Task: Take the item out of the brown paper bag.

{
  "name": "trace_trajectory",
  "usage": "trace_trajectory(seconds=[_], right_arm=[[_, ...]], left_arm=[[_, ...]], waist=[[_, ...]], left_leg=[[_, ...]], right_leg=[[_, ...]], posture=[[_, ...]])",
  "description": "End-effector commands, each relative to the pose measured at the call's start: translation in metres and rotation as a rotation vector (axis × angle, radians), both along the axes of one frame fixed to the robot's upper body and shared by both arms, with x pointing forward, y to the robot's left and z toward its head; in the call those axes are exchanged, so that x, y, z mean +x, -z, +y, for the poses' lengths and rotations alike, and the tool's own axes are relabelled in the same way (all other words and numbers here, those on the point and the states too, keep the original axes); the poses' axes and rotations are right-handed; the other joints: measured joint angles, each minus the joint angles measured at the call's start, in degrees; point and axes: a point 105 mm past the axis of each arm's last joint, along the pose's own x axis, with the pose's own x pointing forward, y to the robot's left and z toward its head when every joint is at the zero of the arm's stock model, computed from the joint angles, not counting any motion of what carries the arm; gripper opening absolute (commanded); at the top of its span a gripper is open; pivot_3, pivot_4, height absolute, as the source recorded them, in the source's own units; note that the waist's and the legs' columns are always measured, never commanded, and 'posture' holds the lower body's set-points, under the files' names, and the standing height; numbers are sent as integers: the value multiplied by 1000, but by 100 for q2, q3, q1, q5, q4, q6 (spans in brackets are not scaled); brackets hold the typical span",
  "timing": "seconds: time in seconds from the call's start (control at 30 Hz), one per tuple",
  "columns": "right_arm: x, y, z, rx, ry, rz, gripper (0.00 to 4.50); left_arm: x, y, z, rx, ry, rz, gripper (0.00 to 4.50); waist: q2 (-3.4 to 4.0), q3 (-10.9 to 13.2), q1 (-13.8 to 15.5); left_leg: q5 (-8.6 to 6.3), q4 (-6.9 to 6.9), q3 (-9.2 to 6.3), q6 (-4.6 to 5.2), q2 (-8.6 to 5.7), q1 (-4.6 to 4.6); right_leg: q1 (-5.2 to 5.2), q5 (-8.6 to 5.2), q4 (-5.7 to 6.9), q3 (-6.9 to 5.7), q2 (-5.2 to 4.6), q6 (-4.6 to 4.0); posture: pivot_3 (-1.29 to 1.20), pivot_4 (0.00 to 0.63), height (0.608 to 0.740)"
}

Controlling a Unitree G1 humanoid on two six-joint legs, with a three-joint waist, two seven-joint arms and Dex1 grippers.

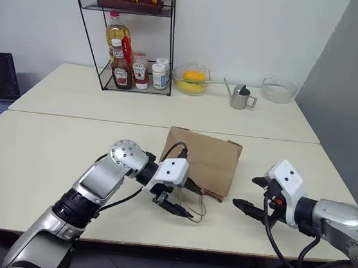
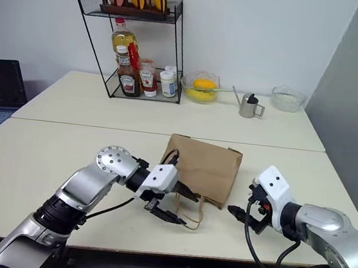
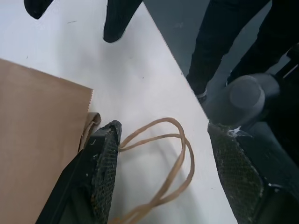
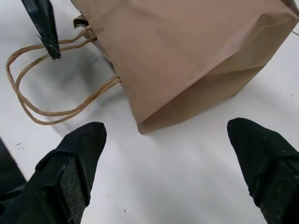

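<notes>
Left eye view: brown paper bag (image 1: 207, 162) lying flat on the bench (image 1: 41, 151), centre of frame, its mouth and cord handles (image 1: 191, 206) toward the lower edge. Left gripper (image 1: 178, 202) sits at lower centre, jaws apart and holding nothing, one finger right by the handle loops and the bag's mouth corner. Right gripper (image 1: 254, 197) at lower right, jaws wide open, empty, pointing in at the bag's side, near but w/ a strip of bare bench between.

The item itself isn't visible, presumably inside the bag; can't tell where along it.

Key relation: bag's long axis runs from the mouth at lower frame up toward the metal pitcher at the back. Left arm looks nearer the mouth, so my guess is it's the one to lift or spread the opening, right arm to reach in or pin.

Room: open bench either side of the bag; front bench edge close under both grippers, so not much slack that way.
</notes>
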Motion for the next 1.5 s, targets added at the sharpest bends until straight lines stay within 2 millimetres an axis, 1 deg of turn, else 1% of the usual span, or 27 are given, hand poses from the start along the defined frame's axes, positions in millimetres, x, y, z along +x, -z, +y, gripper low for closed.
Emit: trace_trajectory(seconds=[0.03,0.13,0.3,0.4,0.5,0.63,0.77,0.97,1.2,1.3,1.37,1.5], right_arm=[[-4,-15,1,15,4,-60,4500],[-13,-13,5,37,-37,-28,4500],[-40,-4,15,68,-161,77,4500],[-46,-3,18,88,-186,100,4500],[-46,-2,19,95,-182,103,4500],[-45,2,18,96,-165,112,4500],[-49,9,16,93,-166,136,4500],[-53,17,21,102,-191,163,4500],[-49,19,24,108,-208,156,4500],[-48,18,25,106,-214,152,4500],[-47,18,24,102,-212,147,4500],[-45,18,23,97,-207,140,4500]], left_arm=[[3,5,-1,24,30,-57,3127],[5,9,-1,32,36,-76,3127],[10,14,-3,27,27,-91,3127],[13,13,-6,5,11,-75,3127],[16,12,-8,-13,-8,-65,2540],[16,7,-10,-36,-23,-43,1257],[15,1,-9,-46,-29,-26,17],[14,-13,-8,-69,-45,34,17],[16,-13,-7,-67,-72,43,17],[15,-13,-7,-73,-68,36,610],[16,-13,-8,-78,-80,22,1185],[17,-13,-9,-78,-79,26,1185]], waist=[[0,0,1],[0,0,1],[0,0,8],[0,0,6],[0,0,5],[0,0,6],[-1,0,6],[0,0,0],[-1,0,0],[-1,0,0],[-1,0,1],[-1,0,1]], left_leg=[[0,0,0,0,0,0],[0,0,0,0,0,-2],[0,0,-1,0,0,-2],[0,1,0,1,0,-2],[0,1,-1,0,1,-1],[0,1,-2,0,0,-1],[0,1,-1,0,0,-1],[0,1,-2,0,1,0],[0,1,-1,0,1,0],[0,1,-1,0,1,0],[0,0,-2,0,1,0],[0,1,-1,0,1,0]], right_leg=[[0,0,0,0,1,0],[0,0,-2,0,0,0],[3,-1,-5,0,0,1],[5,-2,-8,0,0,2],[6,-2,-8,0,1,3],[6,-3,-8,-1,1,5],[6,-4,-8,0,1,6],[6,-5,-8,-1,1,8],[6,-6,-9,0,1,9],[6,-6,-9,0,1,9],[6,-6,-9,0,1,9],[6,-6,-9,0,1,9]], posture=[[0,150,740],[0,150,740],[0,150,740],[0,150,740],[0,150,740],[0,150,740],[0,150,740],[0,150,740],[0,150,740],[0,150,740],[0,150,740],[0,150,740]])
